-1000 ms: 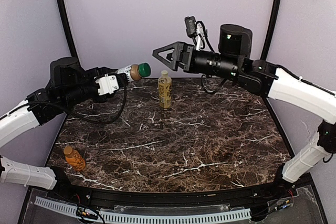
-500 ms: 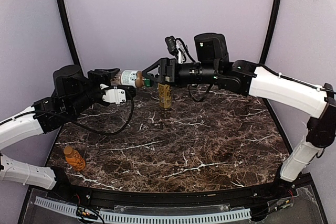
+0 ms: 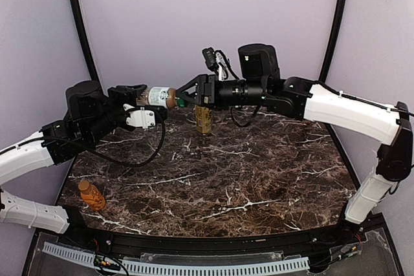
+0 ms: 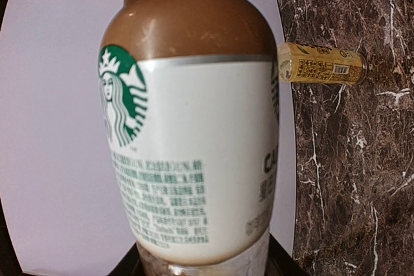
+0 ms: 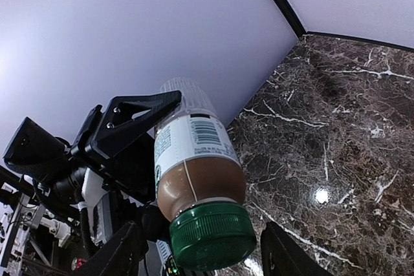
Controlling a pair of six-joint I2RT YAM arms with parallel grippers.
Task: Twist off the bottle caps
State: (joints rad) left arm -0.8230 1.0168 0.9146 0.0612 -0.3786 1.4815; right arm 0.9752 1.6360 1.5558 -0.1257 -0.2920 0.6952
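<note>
The left gripper clamps the white-labelled bottle level in the air, green cap pointing right, so the right gripper, fingers apart either side of it, can twist.

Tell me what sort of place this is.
Likely a robot test booth: plain lilac walls around a marble-patterned table, left arm and right arm at its near edge, and only three props: yellow-labelled bottle, orange bottle, white-labelled bottle.

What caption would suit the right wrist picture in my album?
Open right gripper straddles the green screw cap of a short, white-labelled clear plastic bottle held by the left gripper.
</note>
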